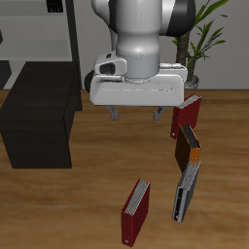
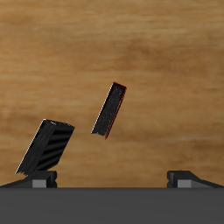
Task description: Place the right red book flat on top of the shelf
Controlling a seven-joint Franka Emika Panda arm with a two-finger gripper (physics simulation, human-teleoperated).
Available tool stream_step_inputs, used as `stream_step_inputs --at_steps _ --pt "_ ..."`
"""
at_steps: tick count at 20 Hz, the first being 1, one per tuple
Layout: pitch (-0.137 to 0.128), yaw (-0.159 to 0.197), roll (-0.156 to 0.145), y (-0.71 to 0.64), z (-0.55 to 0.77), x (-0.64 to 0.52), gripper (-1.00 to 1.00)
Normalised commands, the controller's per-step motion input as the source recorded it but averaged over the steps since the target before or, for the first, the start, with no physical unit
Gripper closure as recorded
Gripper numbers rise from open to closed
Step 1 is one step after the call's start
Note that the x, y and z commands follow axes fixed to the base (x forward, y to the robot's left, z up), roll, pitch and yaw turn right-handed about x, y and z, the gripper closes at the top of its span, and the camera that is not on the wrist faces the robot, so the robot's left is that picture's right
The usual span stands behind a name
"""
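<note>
A thin dark red hardcover with pale page edges, the right red book [image 1: 135, 212], is seen in the lower centre of the exterior frame. It stands on its edge on the brown wooden table [image 1: 88, 209], near the front edge and slightly tilted. It is touched by nothing. The low, wide, matte black shelf [image 1: 39, 124] is found at the left side of the frame, well apart from the book, and nothing is seen on the visible part of its flat top.

The white and grey gripper [image 1: 137, 114] is held in the upper centre of the frame, above the table and farther back than the right red book. Its two short dark fingers [image 1: 118, 114] are spread wide apart and nothing is held between them.

A column of three more books is seen at the right of the frame: a second dark red book [image 1: 186, 115] farthest back, a brown book with an orange spine [image 1: 188, 148] below it, and a dark book with grey page edges [image 1: 187, 191] nearest the front.

In the wrist view the right red book [image 2: 109, 110] is shown as a narrow dark slab with a red outline, lying clear of the gripper [image 2: 112, 178]. A second dark, ridged book [image 2: 45, 147] is seen close to one fingertip; which one it is cannot be told.
</note>
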Motion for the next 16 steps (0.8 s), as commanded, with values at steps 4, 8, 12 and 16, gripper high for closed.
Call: stream_step_inputs --at_steps 4,8,12,16 --pt "-0.019 -0.033 0.016 0.04 -0.13 0.30 -1.00" --pt "-0.029 -0.059 0.006 0.00 -0.14 0.23 -1.00" --pt "-0.050 -0.013 0.046 0.06 -0.19 0.11 -1.00" --pt "-0.029 -0.009 -0.004 0.07 -0.27 0.11 -1.00"
